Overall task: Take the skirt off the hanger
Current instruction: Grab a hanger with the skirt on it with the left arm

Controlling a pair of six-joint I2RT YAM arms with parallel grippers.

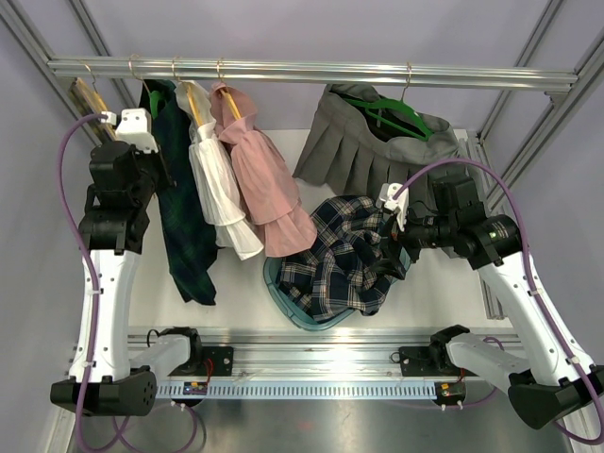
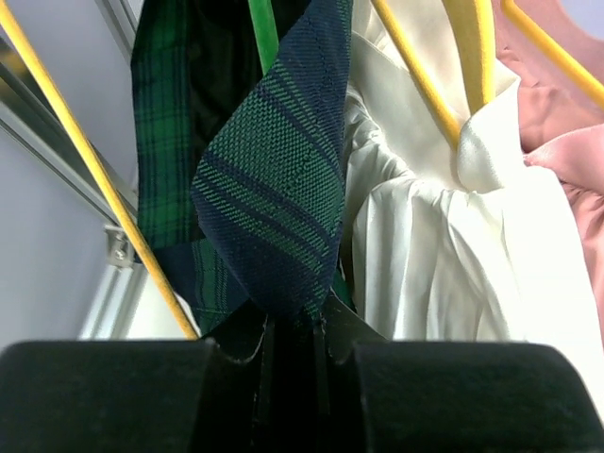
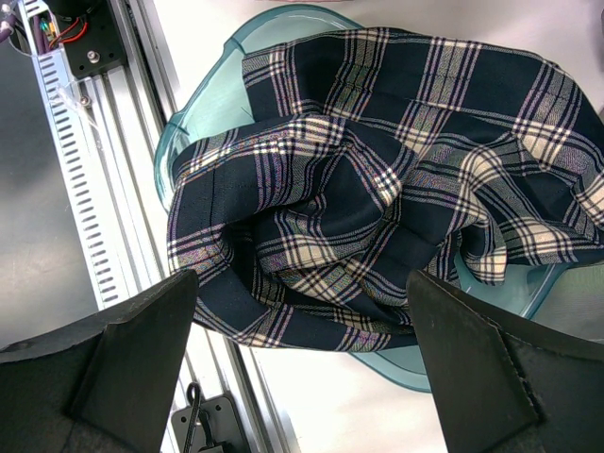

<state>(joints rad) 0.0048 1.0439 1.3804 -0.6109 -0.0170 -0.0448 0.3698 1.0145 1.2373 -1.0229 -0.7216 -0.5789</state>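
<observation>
A dark green plaid skirt [image 1: 189,226] hangs from a green hanger [image 2: 264,33] at the left end of the rail [image 1: 311,71]. My left gripper [image 1: 156,156] is up beside it. In the left wrist view the gripper [image 2: 294,326] is shut on a fold of this skirt [image 2: 269,189], and the cloth runs down between the jaws. My right gripper [image 1: 394,247] is open and empty just above a navy and white plaid skirt [image 1: 335,255] that lies heaped in a teal basket [image 1: 283,297]. In the right wrist view this gripper [image 3: 302,293] has wide-apart fingers framing that skirt [image 3: 377,170].
A white skirt [image 1: 222,193] and a pink skirt [image 1: 269,184] hang on yellow hangers next to the green one. A grey pleated skirt [image 1: 368,151] hangs on a green hanger [image 1: 392,113] at the right. An empty yellow hanger [image 2: 94,179] hangs at the left.
</observation>
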